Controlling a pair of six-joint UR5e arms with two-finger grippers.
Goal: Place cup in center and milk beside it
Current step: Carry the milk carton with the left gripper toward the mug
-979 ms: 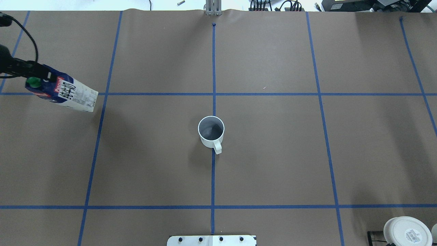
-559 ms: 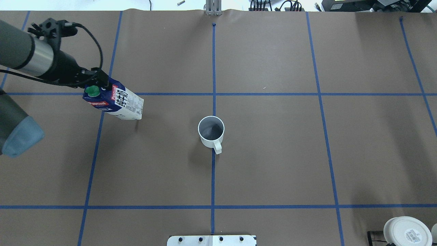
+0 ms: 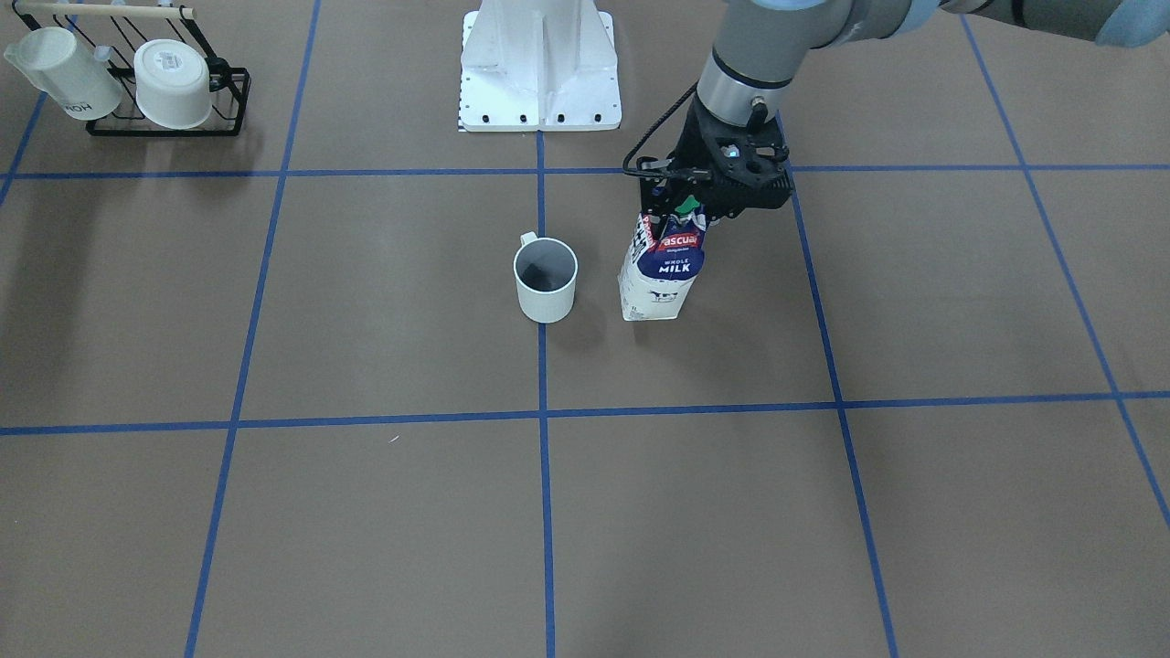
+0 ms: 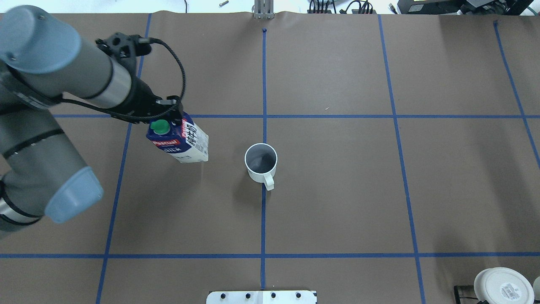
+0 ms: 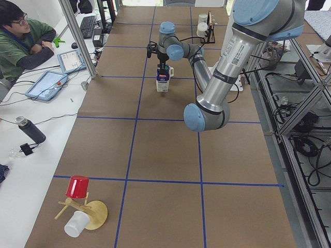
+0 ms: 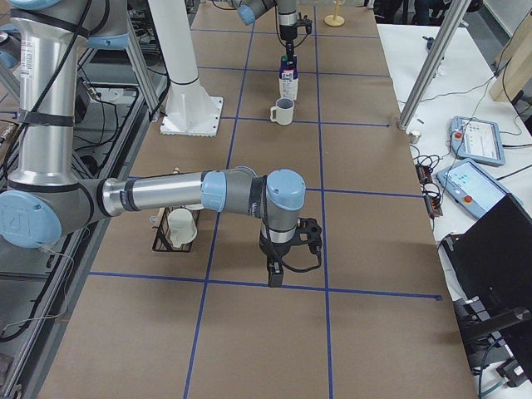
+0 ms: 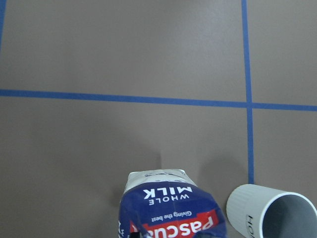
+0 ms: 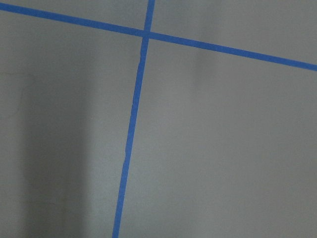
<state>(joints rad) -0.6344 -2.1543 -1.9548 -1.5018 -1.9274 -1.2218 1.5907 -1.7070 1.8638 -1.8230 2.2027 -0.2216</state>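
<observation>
— So, where is the milk [image 4: 181,145]?
— Clamped at its top by the left gripper [image 4: 174,121], tilted, near the cup [image 4: 260,162] on its left, not touching it.
— And that cup?
— Upright at the center [image 4: 295,139], on the blue tape line [image 4: 263,219]. How the right gripper [image 6: 275,278] stands, open or closed, I cannot tell.

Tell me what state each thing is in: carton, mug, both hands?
milk: cap on, gripped at its top, beside the cup, not touching it.
cup: upright, unheld, standing on a blue line.
left hand: shut on the milk.
right hand: away from both; open or shut unclear.
</observation>
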